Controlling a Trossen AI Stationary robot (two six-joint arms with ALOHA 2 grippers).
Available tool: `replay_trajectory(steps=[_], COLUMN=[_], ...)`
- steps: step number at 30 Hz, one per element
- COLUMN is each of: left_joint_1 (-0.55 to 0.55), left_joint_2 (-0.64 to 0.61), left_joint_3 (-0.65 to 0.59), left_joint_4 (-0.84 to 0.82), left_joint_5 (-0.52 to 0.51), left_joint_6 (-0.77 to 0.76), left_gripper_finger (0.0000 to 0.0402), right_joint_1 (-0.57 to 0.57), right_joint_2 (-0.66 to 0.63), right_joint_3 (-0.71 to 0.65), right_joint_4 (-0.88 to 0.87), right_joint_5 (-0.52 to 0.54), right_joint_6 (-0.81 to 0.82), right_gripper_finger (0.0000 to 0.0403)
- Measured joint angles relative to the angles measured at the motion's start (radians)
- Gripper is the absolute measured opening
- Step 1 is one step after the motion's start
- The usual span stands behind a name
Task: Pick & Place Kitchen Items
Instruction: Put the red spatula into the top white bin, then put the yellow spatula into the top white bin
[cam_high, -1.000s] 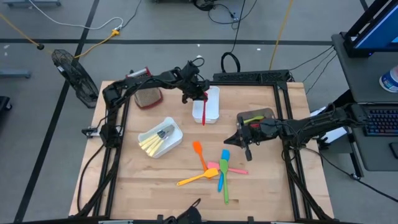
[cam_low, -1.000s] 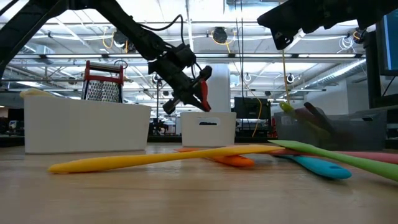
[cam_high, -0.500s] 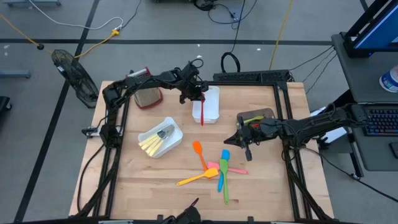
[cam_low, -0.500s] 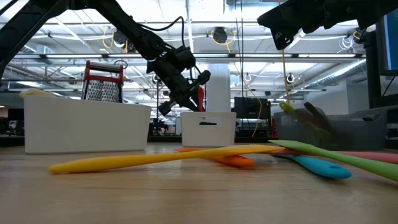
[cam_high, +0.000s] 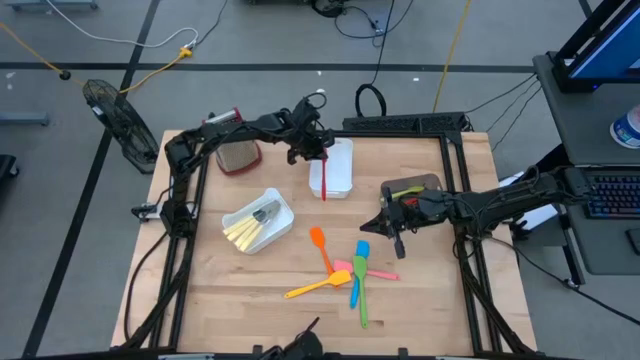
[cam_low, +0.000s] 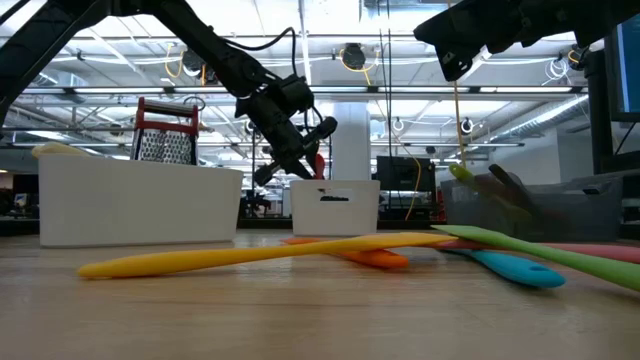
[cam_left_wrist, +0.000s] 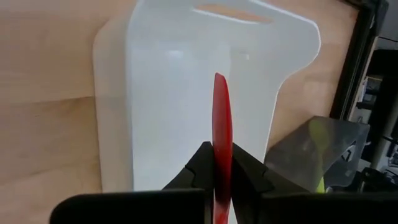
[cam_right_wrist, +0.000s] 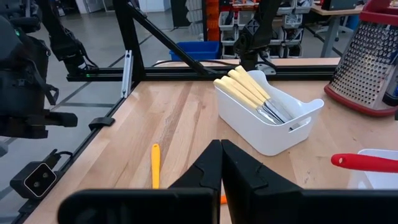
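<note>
A lab or workshop hall is shown: behind the wooden desk (cam_high: 240, 290), ceiling pipes and strip lights (cam_low: 400, 80) are seen; beside it, taped grey floor (cam_high: 60, 200), cables and a monitor (cam_high: 610, 40).

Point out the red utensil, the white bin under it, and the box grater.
red utensil (cam_left_wrist: 222, 118), left wrist view, on its blade above the fingers.
white bin (cam_left_wrist: 161, 93), left wrist view, on its bare floor.
box grater (cam_low: 165, 140), low view, on its metal face.

No readable text — labels too small
</note>
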Motion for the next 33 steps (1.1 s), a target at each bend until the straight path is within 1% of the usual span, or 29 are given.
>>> replay_trajectory(steps=[8, 11, 16, 18, 21, 28, 33], left_joint_1=[0.001, 0.001, 0.001, 0.002, 0.004, 0.006, 0.012], left_joint_2=[0.049, 0.05, 0.051, 0.051, 0.051, 0.051, 0.051], left_joint_3=[0.0, 0.0, 0.0, 0.0, 0.0, 0.0, 0.0], left_joint_4=[0.009, 0.03, 0.064, 0.06, 0.066, 0.099, 0.129], left_joint_5=[0.058, 0.057, 0.053, 0.044, 0.034, 0.017, 0.02], left_joint_6=[-0.001, 0.014, 0.022, 0.032, 0.043, 0.048, 0.048], left_gripper_finger=[0.0023, 0.0023, 0.0025, 0.0032, 0.0059, 0.0144, 0.0182], right_joint_1=[0.0, 0.0, 0.0, 0.0, 0.0, 0.0, 0.0], right_joint_2=[0.0, 0.0, 0.0, 0.0, 0.0, 0.0, 0.0], right_joint_3=[0.0, 0.0, 0.0, 0.0, 0.0, 0.0, 0.0], right_joint_4=[0.0, 0.0, 0.002, 0.002, 0.002, 0.001, 0.001], right_joint_5=[0.002, 0.025, 0.026, 0.026, 0.026, 0.026, 0.026], right_joint_6=[0.0, 0.0, 0.0, 0.0, 0.0, 0.0, 0.0], right_gripper_finger=[0.0, 0.0, 0.0, 0.0, 0.0, 0.0, 0.0])
